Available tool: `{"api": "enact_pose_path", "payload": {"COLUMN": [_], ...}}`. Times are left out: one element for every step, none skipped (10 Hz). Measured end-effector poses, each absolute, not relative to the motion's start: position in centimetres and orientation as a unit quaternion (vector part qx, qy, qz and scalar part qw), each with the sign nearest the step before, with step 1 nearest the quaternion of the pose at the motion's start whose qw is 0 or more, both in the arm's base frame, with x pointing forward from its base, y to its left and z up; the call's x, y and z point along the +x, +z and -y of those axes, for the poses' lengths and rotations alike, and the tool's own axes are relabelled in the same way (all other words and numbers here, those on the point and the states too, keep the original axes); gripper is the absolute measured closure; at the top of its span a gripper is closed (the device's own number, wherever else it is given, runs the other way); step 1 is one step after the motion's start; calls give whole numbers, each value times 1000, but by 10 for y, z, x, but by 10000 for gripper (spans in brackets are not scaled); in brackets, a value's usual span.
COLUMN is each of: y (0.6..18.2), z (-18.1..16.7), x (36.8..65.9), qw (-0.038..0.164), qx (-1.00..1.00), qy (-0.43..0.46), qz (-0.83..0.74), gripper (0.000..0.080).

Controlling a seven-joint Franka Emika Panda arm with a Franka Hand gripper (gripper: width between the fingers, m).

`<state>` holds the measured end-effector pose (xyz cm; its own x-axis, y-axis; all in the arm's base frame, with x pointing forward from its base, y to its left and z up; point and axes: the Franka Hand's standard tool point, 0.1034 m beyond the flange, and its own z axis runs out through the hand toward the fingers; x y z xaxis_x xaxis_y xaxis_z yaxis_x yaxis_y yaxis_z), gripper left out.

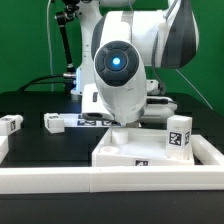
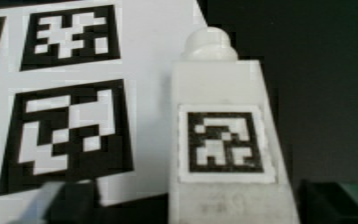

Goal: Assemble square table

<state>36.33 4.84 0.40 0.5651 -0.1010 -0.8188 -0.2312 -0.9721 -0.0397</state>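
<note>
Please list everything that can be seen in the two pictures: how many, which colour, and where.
table top: one, white, on the bench before the arm.
legs: three, white, tagged; two lying at the exterior view's left, one upright at the table top's right corner.
leg: one, white, tagged, lying beside the marker board, probably a fourth.
marker board: one, white with black tags, flat.
border wall: one, white, near edge.
bench: one, black.
arm: one, white.
claw: one, open, astride that leg.
</note>
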Motion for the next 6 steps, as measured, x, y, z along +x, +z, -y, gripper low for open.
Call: {"api": "enact_pose_path", "payload": {"y": [4, 4, 4, 4, 4, 5], "z": [-48, -48, -47, -47, -47, -44], "x": [363, 363, 364, 364, 364, 365], "qw": [71, 72, 72, 72, 72, 73], "qx": [-882, -882, -882, -882, -882, -883], "qy": [457, 456, 456, 456, 456, 454], "qz": [-95, -95, -95, -95, -96, -97], "gripper": [373, 373, 511, 511, 511, 511]}}
